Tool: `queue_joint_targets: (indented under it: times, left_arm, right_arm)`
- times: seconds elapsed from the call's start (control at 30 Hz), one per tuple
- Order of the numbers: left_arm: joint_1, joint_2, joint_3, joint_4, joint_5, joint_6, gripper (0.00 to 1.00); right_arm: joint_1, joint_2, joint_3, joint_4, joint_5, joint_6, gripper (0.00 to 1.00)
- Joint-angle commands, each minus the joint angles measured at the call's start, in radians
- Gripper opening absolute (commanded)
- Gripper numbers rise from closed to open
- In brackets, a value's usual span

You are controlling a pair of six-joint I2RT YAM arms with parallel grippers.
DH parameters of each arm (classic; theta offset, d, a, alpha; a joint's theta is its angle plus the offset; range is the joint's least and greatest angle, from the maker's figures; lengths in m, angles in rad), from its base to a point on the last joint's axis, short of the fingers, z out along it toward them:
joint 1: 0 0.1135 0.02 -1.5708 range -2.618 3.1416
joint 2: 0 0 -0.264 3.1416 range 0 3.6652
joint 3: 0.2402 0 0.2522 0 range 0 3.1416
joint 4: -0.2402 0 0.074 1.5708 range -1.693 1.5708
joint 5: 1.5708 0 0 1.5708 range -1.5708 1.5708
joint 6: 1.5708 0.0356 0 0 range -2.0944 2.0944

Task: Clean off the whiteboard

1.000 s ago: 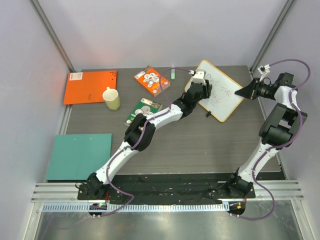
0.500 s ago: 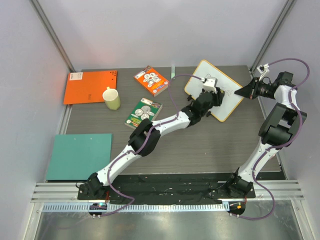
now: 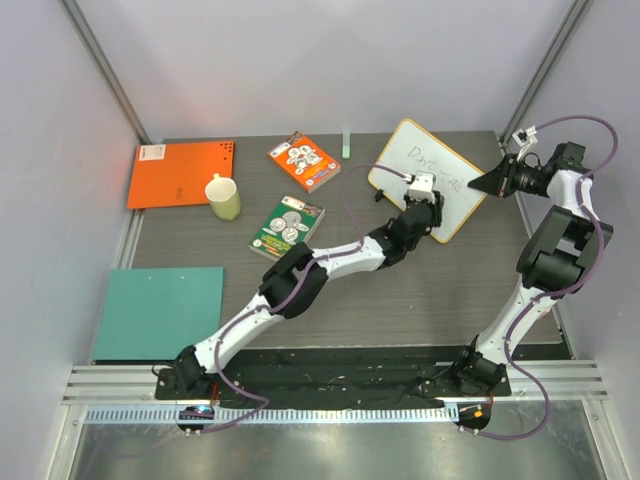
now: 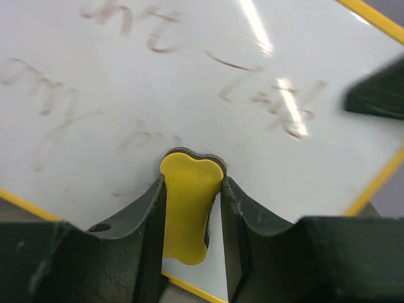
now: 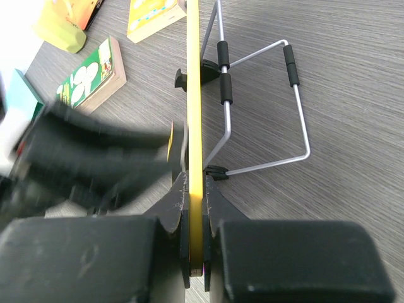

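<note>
Top external view: the whiteboard (image 3: 445, 160) is seen at the far right of the counter (image 3: 400, 300), and faint dark handwriting is carried on it. Its right edge is pinched by the right tool (image 3: 480, 184), which is pressed together on the yellow frame. A yellow eraser (image 4: 186, 227) is clamped between the fingers of the left tool (image 4: 192, 183) and held against the white surface near the lower frame. Behind the board, a wire stand (image 5: 225, 88) is rested on the counter.

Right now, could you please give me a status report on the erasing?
Left gripper shut on yellow eraser, against whiteboard. Right gripper clamps its edge. Faint writing on it. Nothing obstructing.
</note>
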Motion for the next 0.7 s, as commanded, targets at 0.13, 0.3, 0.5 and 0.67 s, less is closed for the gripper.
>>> queue_joint_targets:
  times: [0.13, 0.3, 0.5, 0.67]
  left_arm:
    - [0.158, -0.054, -0.001, 0.027, -0.145, -0.003, 0.00]
    - [0.166, 0.001, 0.067, 0.073, -0.082, -0.009, 0.00]
    - [0.085, 0.027, 0.109, 0.093, 0.076, -0.006, 0.00]
    - [0.017, 0.007, 0.055, 0.089, 0.107, -0.014, 0.00]
  right_arm:
    - [0.062, 0.018, -0.077, -0.119, 0.221, -0.119, 0.01]
    - [0.061, 0.013, -0.089, -0.122, 0.230, -0.130, 0.01]
    - [0.062, 0.007, -0.091, -0.124, 0.230, -0.128, 0.01]
    - [0.062, 0.009, -0.088, -0.124, 0.227, -0.125, 0.01]
